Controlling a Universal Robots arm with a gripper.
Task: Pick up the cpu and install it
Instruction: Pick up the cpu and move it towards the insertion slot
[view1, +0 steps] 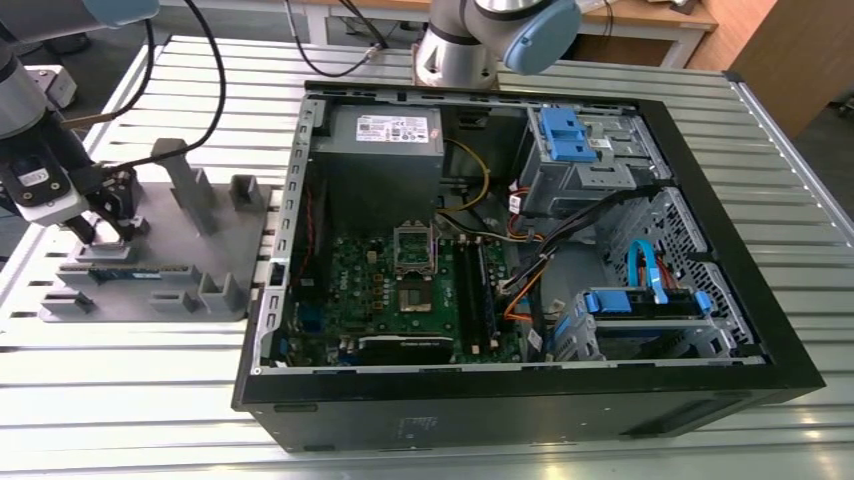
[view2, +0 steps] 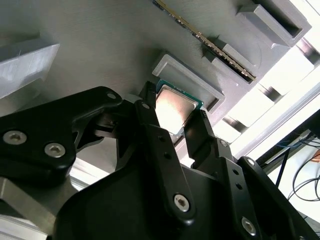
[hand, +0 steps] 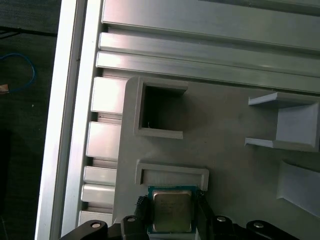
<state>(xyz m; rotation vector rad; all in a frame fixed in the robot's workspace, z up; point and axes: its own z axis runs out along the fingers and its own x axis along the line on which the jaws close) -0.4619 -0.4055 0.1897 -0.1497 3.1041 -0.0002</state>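
Supporting surface: ribbed aluminium table (view1: 134, 400), long parallel slats with a dull silver sheen, lying under the fixture plate.
Computer case: black steel tower (view1: 507, 400), boxy, lying flat with its side open, just beside the fixture plate on the exterior view's right.
Fixture plate: matte grey plastic slab (view1: 160, 295) (view2: 100, 50) (hand: 235, 150) with blocky raised walls, posts and square pockets on its top.
Motherboard: green circuit board (view1: 400, 300) inside the case, well apart from the fixture plate; a rectangular metal-framed socket (view1: 415, 250) sits on it.
Gripper: black, angular two-fingered tool (view1: 104, 222) (view2: 175, 114) (hand: 171, 215) with silver screw heads, over the part of the fixture plate away from the case. Its fingers are drawn in against two opposite edges of the cpu, gripping it.
Memory stick: long, narrow, green (view1: 127, 270) (view2: 210, 42), standing on edge in a slot of the fixture plate.
Cpu: small flat square (view2: 172, 106) (hand: 171, 210), brushed silver-grey lid on a green rim, between the fingers beside a low U-shaped frame (hand: 172, 175) of the fixture plate. Whether it is lifted clear of the plate cannot be told.
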